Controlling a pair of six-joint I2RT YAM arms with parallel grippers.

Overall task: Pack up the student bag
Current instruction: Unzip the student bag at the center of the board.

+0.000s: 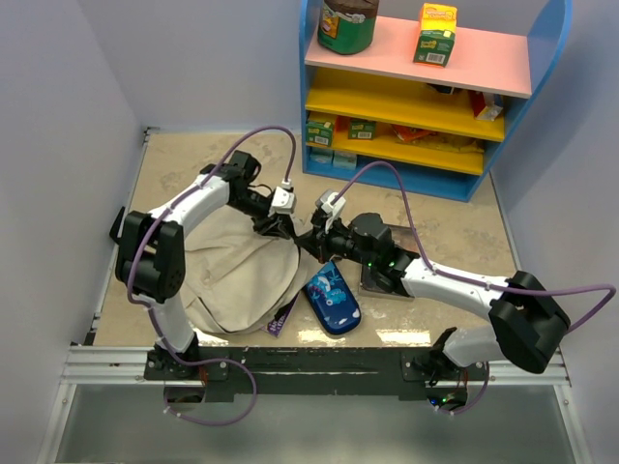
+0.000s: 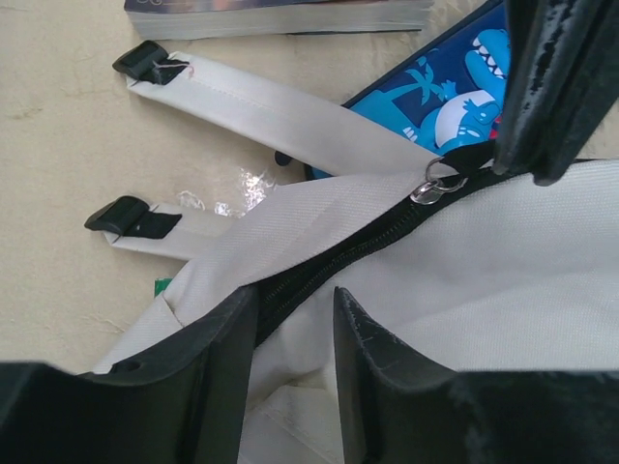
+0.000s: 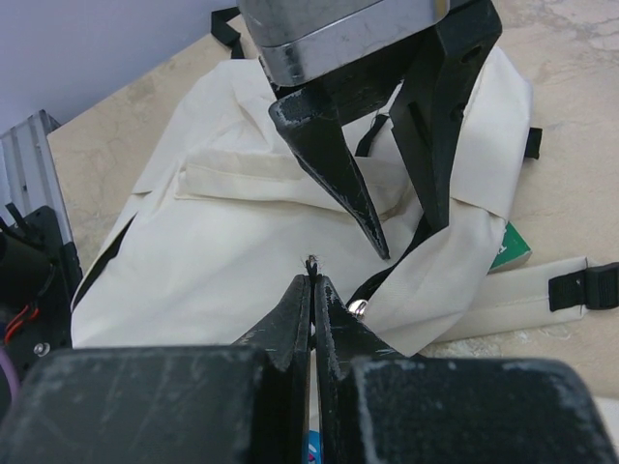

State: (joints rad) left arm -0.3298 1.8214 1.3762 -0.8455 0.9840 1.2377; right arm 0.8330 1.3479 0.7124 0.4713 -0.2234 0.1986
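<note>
The student bag [image 1: 227, 275], beige canvas, lies flat at the near left of the table. Its dark zipper [image 2: 319, 266] runs between the fingers [image 2: 218, 348] of my left gripper [image 2: 295, 309], which are part open and pinch nothing yet. My right gripper [image 3: 312, 280] is shut on the black zipper pull cord [image 3: 311, 261], just past the silver ring [image 2: 435, 181] of the slider. The two grippers meet at the bag's right edge: the left gripper [image 1: 274, 225] and the right gripper [image 1: 314, 242]. Two beige straps end in black buckles [image 2: 145, 60].
A blue dinosaur-print pencil case [image 1: 332, 298] lies right of the bag, close to both grippers. A flat book [image 1: 382, 271] lies under the right arm. A green item [image 3: 513, 246] peeks from under the bag. A colourful shelf [image 1: 426, 87] with boxes stands at the back.
</note>
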